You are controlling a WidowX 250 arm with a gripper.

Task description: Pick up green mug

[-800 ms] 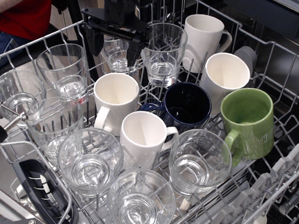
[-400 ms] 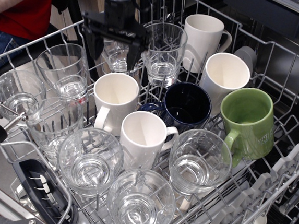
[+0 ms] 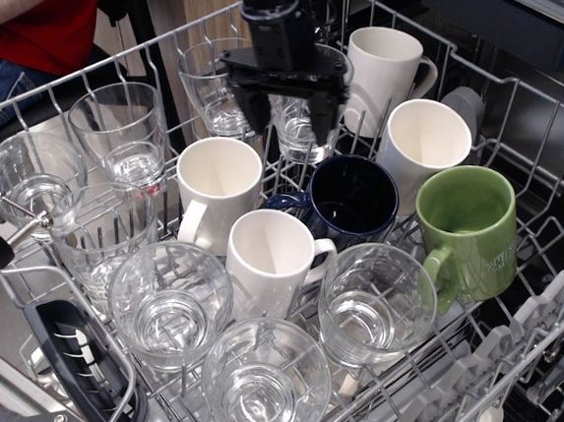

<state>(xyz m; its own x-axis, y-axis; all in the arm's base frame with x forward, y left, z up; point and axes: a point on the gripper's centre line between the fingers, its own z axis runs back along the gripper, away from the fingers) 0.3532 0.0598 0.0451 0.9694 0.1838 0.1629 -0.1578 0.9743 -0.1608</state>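
Note:
The green mug stands upright at the right side of the wire dishwasher rack, its handle toward the front. My black gripper hangs open and empty above a clear glass at the back middle of the rack. It is well to the left of the green mug and farther back. A dark navy mug sits between my gripper and the green mug.
White mugs stand at the back right, beside the green mug, and in the middle. Several clear glasses fill the left and front. A person in a red shirt is at the upper left.
My gripper has moved right, from above the back-left glass to above the back-middle glass, closer to the green mug. It stays open. Nothing in the rack has shifted.

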